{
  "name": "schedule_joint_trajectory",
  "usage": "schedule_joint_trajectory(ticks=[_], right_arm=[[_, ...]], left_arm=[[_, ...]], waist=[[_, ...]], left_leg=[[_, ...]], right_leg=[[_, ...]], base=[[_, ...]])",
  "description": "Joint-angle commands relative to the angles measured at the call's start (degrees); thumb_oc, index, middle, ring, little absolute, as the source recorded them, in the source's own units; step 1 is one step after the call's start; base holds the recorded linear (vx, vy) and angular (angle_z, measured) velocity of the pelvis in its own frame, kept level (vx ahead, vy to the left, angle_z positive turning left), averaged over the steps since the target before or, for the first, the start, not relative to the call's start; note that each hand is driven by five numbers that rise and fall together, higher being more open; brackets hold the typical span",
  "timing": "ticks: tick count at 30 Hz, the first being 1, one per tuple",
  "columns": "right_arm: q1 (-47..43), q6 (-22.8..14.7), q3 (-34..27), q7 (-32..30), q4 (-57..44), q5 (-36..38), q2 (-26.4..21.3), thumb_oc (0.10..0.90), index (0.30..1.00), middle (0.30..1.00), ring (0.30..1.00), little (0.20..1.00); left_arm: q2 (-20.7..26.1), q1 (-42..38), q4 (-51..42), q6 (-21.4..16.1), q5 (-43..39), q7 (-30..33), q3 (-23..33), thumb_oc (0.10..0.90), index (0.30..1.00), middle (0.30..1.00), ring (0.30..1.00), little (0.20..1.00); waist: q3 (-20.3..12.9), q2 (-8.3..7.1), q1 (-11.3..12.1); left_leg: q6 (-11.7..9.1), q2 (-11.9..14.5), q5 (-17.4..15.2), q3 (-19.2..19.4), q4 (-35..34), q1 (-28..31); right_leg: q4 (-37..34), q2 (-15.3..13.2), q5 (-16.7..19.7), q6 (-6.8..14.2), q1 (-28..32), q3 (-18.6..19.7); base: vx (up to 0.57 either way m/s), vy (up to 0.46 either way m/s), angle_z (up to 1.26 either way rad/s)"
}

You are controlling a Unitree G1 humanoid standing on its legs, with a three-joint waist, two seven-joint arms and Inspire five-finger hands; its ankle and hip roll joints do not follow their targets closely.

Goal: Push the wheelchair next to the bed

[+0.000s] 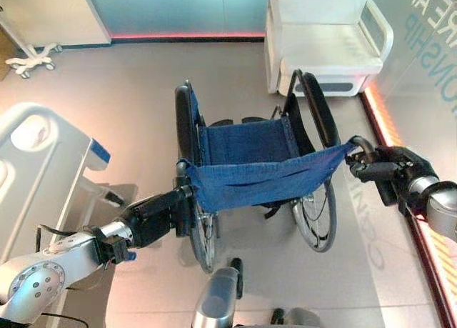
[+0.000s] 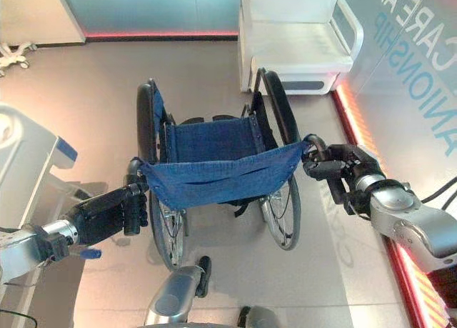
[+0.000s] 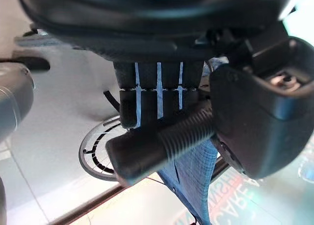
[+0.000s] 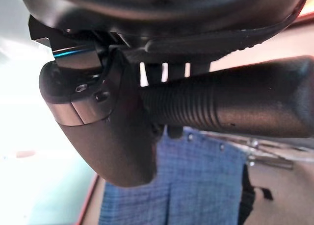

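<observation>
- Your wheelchair stands mid-floor, its blue sling back nearest the camera and its seat facing a white chair by the far wall.
- Your left hand is clamped on the left push handle; in the left wrist view, fingers wrap over the ribbed grip and the thumb closes from the other side.
- Your right hand is clamped on the right push handle, fingers curled round the ribbed grip in the right wrist view.
- The bed lies at the left edge of the head views, its white end panel just left of your left arm; the wheelchair is near it but apart.
- A wheeled stand base sits on the floor far left.
- 2 large wheels rest on the grey floor.
</observation>
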Motion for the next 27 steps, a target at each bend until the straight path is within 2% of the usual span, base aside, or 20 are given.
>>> schedule_joint_trajectory(ticks=[1,4,5,8,10,12,15,16,18,20,22,24,25,26,27], right_arm=[[-5.8,-3.4,2.1,6.0,-6.8,-0.8,0.8,0.400,0.300,0.300,0.300,0.300],[-7.7,-4.4,3.2,7.0,-5.8,-2.2,0.6,0.400,0.300,0.300,0.300,0.300],[-8.7,-5.5,3.4,7.5,-5.4,-2.4,0.0,0.400,0.300,0.300,0.300,0.300],[-12.3,-6.9,4.0,9.4,-3.1,-3.6,-1.2,0.400,0.300,0.300,0.300,0.300],[-14.4,-8.1,4.7,10.6,-1.6,-3.1,-2.3,0.400,0.300,0.300,0.300,0.300],[-15.8,-8.3,5.3,10.7,-1.7,-1.7,-3.7,0.400,0.300,0.300,0.300,0.300],[-16.1,-6.7,3.9,10.4,-3.5,0.4,-5.2,0.400,0.300,0.300,0.300,0.300],[-16.6,-6.2,3.7,10.4,-3.9,0.9,-5.5,0.400,0.300,0.300,0.300,0.300],[-18.7,-5.5,4.0,11.6,-3.5,1.9,-6.6,0.400,0.300,0.300,0.300,0.300],[-20.3,-4.5,4.8,11.7,-3.9,3.2,-7.4,0.400,0.300,0.300,0.300,0.300],[-21.0,-3.9,5.3,12.1,-3.6,4.4,-8.2,0.400,0.300,0.300,0.300,0.300],[-22.4,-3.5,7.1,11.9,-3.0,5.2,-8.8,0.400,0.300,0.300,0.300,0.300],[-24.1,-3.8,8.9,11.5,-2.1,5.7,-9.0,0.400,0.300,0.300,0.300,0.300],[-24.5,-3.8,9.4,11.5,-2.0,5.7,-9.0,0.400,0.300,0.300,0.300,0.300],[-25.3,-4.1,10.2,11.3,-1.6,5.7,-8.7,0.400,0.300,0.300,0.300,0.300]], left_arm=[[5.0,-1.8,2.7,-6.6,1.8,-0.4,11.1,0.400,0.300,0.300,0.300,0.300],[6.1,-2.2,3.4,-7.4,2.2,-2.1,11.0,0.400,0.300,0.300,0.300,0.300],[6.7,-2.3,3.6,-8.1,2.0,-2.8,11.0,0.400,0.300,0.300,0.300,0.300],[7.7,-4.4,4.3,-9.4,1.4,-3.4,10.4,0.400,0.300,0.300,0.300,0.300],[8.5,-6.2,4.5,-10.0,1.0,-2.8,9.1,0.400,0.300,0.300,0.300,0.300],[9.8,-7.1,4.4,-10.3,0.0,-1.5,8.0,0.400,0.300,0.300,0.300,0.300],[10.0,-6.8,3.9,-10.2,-0.5,-1.3,8.4,0.400,0.300,0.300,0.300,0.300],[9.9,-6.7,3.8,-10.2,-0.6,-1.6,8.8,0.400,0.300,0.300,0.300,0.300],[9.7,-5.4,3.4,-10.4,0.2,-3.3,10.4,0.400,0.300,0.300,0.300,0.300],[9.2,-2.5,1.7,-10.9,0.4,-4.5,12.6,0.400,0.300,0.300,0.300,0.300],[8.6,0.3,0.0,-10.3,0.6,-5.6,15.1,0.400,0.300,0.300,0.300,0.300],[7.6,2.7,-2.0,-9.6,0.8,-6.0,17.0,0.400,0.300,0.300,0.300,0.300],[6.6,3.9,-2.7,-9.7,1.3,-6.0,17.7,0.400,0.300,0.300,0.300,0.300],[6.4,4.0,-2.7,-9.8,1.4,-5.9,17.9,0.400,0.300,0.300,0.300,0.300],[5.7,4.3,-2.8,-9.8,2.0,-5.8,17.9,0.400,0.300,0.300,0.300,0.300]], waist=[[-8.2,0.58,1.2],[-7.8,0.88,0.5],[-7.0,0.83,0.2],[-4.7,1.53,-0.6],[-2.7,1.23,-2.1],[-1.3,-0.04,-4.1],[-1.0,-1.10,-5.1],[-0.9,-1.22,-5.1],[-1.6,-1.64,-4.3],[-2.9,-1.78,-3.6],[-4.0,-1.74,-3.4],[-5.0,-1.92,-2.8],[-5.2,-1.93,-2.7],[-5.3,-1.81,-2.8],[-5.2,-1.92,-2.6]], left_leg=[[-3.5,-2.0,7.9,-2.7,-11.5,0.2],[-3.6,-3.1,7.1,-3.6,-10.2,0.4],[-3.7,-3.6,6.1,-4.1,-8.6,0.4],[-4.4,-3.2,4.0,-5.9,-5.7,1.4],[-4.1,-3.5,1.1,-7.1,-4.5,3.9],[-3.4,-3.9,-3.5,-8.0,-2.3,6.5],[-3.3,-3.3,-8.4,-10.4,-0.2,9.3],[-3.4,-2.9,-9.7,-11.0,0.8,9.9],[-3.5,-2.0,-11.3,-11.5,1.6,10.9],[-4.3,-0.8,-9.8,-12.7,2.1,11.9],[-5.6,0.9,-7.3,-13.1,2.5,13.5],[-7.2,2.8,-0.7,-12.2,7.3,12.6],[-8.3,3.3,4.1,-11.4,14.8,10.2],[-8.4,3.4,4.4,-11.4,15.7,9.8],[-8.8,2.8,6.4,-10.9,20.5,7.7]], right_leg=[[8.0,4.8,22.8,2.5,2.1,-1.1],[0.7,4.6,19.0,0.2,-0.7,-2.5],[-4.7,3.5,17.7,-0.7,-1.7,-3.5],[-14.0,1.5,17.7,-2.1,-5.3,-4.9],[-18.3,-0.9,23.3,0.0,-9.8,-2.9],[-23.0,-4.3,31.9,3.0,-14.5,0.5],[-27.1,-6.6,34.8,4.1,-16.3,3.1],[-26.5,-6.9,34.9,4.2,-16.7,3.1],[-26.3,-6.7,32.9,4.9,-15.2,1.9],[-25.0,-5.3,31.5,4.8,-14.5,0.9],[-23.7,-3.9,30.4,3.6,-14.3,-0.3],[-24.2,-2.3,29.0,1.2,-12.6,-2.3],[-24.7,-1.1,27.7,-1.0,-10.9,-3.4],[-24.7,-0.9,27.6,-1.3,-10.8,-3.5],[-24.9,-0.3,26.8,-2.5,-9.7,-3.9]], base=[[0.34,0.151,0.13],[0.29,0.032,0.28],[0.16,-0.063,0.18],[0.16,-0.112,-0.19],[0.25,-0.229,0.10],[0.42,-0.315,0.64],[0.46,-0.286,0.92],[0.41,-0.249,0.97],[0.40,-0.250,1.05],[0.39,-0.253,0.99],[0.35,-0.238,0.42],[0.35,-0.302,0.33],[0.26,-0.255,0.32],[0.26,-0.263,0.25],[0.18,-0.189,0.12]])
